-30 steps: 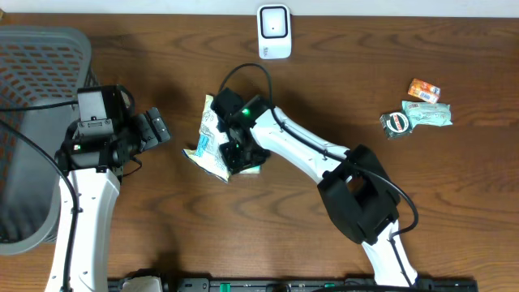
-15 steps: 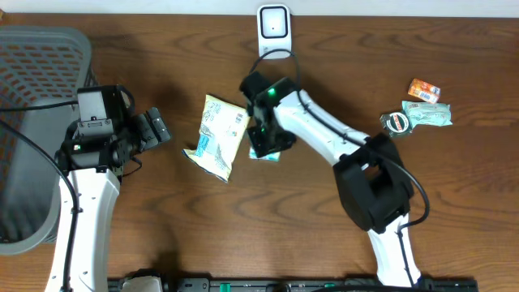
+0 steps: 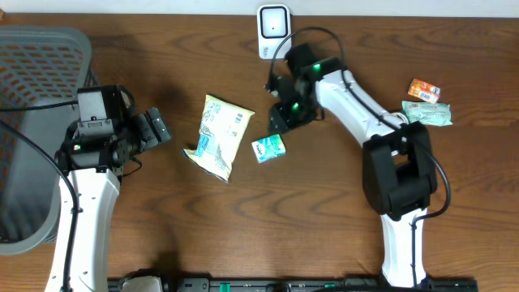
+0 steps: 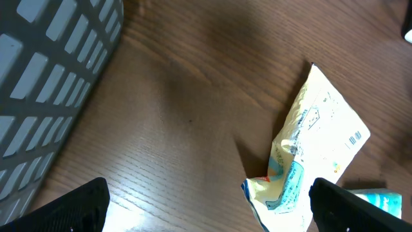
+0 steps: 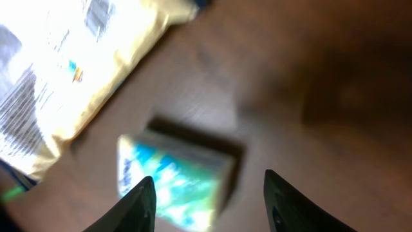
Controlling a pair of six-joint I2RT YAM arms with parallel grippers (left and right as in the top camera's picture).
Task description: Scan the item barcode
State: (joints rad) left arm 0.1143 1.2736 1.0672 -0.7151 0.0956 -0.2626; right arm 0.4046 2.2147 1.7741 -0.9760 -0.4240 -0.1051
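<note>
A small teal-and-white packet (image 3: 268, 148) lies flat on the wooden table, just right of a yellow snack bag (image 3: 217, 134). My right gripper (image 3: 284, 114) hovers up and to the right of the packet, open and holding nothing. In the right wrist view the packet (image 5: 174, 183) is blurred, lying on the table below the spread gripper (image 5: 207, 193). The white barcode scanner (image 3: 274, 31) stands at the table's far edge. My left gripper (image 3: 159, 127) is wide open to the left of the yellow bag (image 4: 315, 148), holding nothing (image 4: 209, 212).
A grey mesh basket (image 3: 32, 122) fills the left side and shows in the left wrist view (image 4: 51, 77). At the right lie an orange packet (image 3: 424, 89), a pale green wrapper (image 3: 431, 114) and a small round dark item (image 3: 396, 122).
My right arm has swung right and toward the scanner, away from the yellow bag. The teal packet it carried now lies on the table, let go. The left arm has not moved.
</note>
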